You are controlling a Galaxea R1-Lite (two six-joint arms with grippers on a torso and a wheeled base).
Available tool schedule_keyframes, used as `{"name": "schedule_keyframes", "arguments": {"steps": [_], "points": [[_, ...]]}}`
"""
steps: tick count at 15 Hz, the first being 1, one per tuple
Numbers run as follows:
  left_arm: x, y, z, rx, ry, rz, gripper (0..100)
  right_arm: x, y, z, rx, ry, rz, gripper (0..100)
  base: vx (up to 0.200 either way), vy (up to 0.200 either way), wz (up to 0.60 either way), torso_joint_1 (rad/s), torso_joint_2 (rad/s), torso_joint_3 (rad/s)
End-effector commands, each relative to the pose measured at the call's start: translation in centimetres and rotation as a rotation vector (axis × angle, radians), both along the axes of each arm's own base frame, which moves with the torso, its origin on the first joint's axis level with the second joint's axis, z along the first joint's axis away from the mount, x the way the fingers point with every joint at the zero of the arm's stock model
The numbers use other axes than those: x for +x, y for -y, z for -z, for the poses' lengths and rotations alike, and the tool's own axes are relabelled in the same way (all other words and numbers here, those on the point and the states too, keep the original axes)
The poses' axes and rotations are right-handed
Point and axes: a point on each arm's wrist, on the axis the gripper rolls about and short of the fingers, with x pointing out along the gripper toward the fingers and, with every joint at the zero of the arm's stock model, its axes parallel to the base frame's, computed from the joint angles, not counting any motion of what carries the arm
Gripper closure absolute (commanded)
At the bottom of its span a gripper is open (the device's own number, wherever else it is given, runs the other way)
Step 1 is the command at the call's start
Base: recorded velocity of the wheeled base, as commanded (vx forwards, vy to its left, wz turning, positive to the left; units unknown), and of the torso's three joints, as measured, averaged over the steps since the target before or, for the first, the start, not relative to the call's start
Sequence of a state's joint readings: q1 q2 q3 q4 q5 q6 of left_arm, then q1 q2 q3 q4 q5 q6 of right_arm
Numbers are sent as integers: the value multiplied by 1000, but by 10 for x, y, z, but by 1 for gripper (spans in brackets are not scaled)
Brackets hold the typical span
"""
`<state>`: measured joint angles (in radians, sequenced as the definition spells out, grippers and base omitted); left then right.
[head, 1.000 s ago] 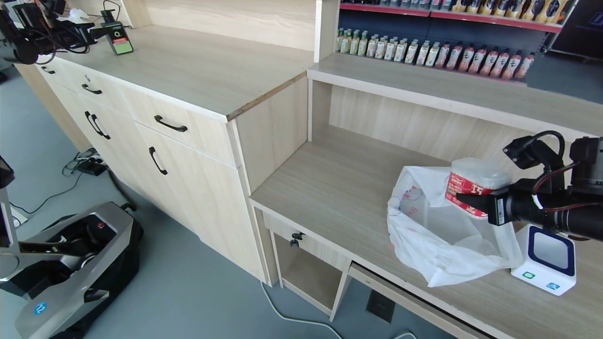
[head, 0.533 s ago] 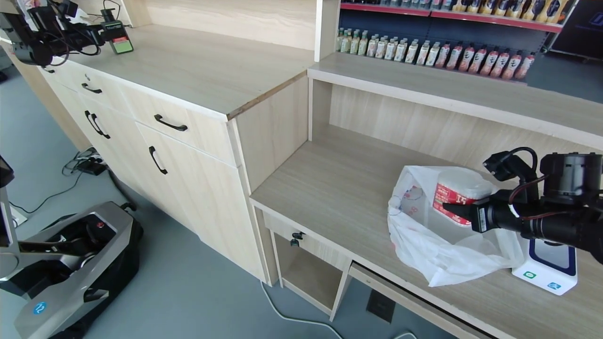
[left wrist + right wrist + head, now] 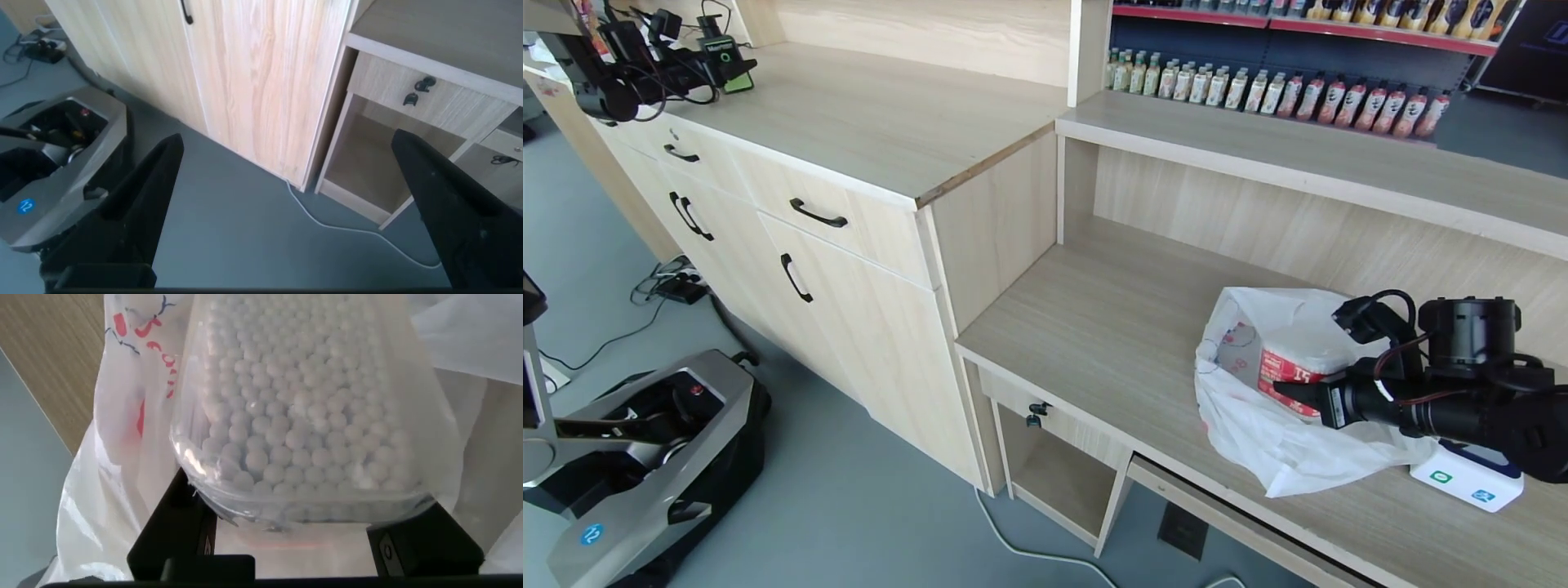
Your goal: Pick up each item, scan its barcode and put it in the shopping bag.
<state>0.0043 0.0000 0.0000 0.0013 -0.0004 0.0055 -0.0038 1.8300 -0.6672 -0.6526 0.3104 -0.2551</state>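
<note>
The counter [image 3: 866,114] with its dark-handled doors and drawers runs along the robot's left. A lower desk [image 3: 1111,327] joins it on the right, under a ledge. Behind the ledge a rack carries a row of bottles [image 3: 1258,90].

On the desk, towards its front edge, sits the white plastic bag [image 3: 1258,433], its mouth open upward. The right arm comes in from the right, slanting down over the desk, and the right gripper [image 3: 1294,390] is at the bag's mouth.

Its jaws are clamped on the pack [image 3: 1294,355], a clear tub with a red label, full of small white balls. The black fingers [image 3: 172,531] grip its lower end from either side. The pack stands nearly upright inside the mouth, its lower part below the rim and its top above. The bag's film lies around it on all sides. I cannot tell if it touches the bag's bottom.

The scanner [image 3: 1466,486], a white block, stands just beside the bag on the right, partly hidden behind the arm.

The left gripper [image 3: 286,143] is held high, facing the counter's doors, over the grey floor [image 3: 245,245]. Its jaws are wide apart with nothing between them. Beyond it a pale cable [image 3: 359,233] trails on the floor below the desk's open recess.
</note>
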Motion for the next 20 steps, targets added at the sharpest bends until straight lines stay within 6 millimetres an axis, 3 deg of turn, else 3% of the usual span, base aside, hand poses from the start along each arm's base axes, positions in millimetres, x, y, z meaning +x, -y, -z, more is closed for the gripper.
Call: {"name": "schedule_keyframes", "arguments": {"steps": [1,13,14,20], "points": [[0,0,0,-1,0,-1,0,5,0,10,0,-16,-2,100,0,0,0,0,0,0],[0,0,0,1,0,-1,0,11,-2,20,3,-18,-34,100,0,0,0,0,0,0],[0,0,0,-1,0,-1,0,10,-2,21,3,-21,-34,0,0,0,0,0,0,0],[0,0,0,-1,0,-1,0,8,-3,2,8,43,-56,0,0,0,0,0,0,0]]}}
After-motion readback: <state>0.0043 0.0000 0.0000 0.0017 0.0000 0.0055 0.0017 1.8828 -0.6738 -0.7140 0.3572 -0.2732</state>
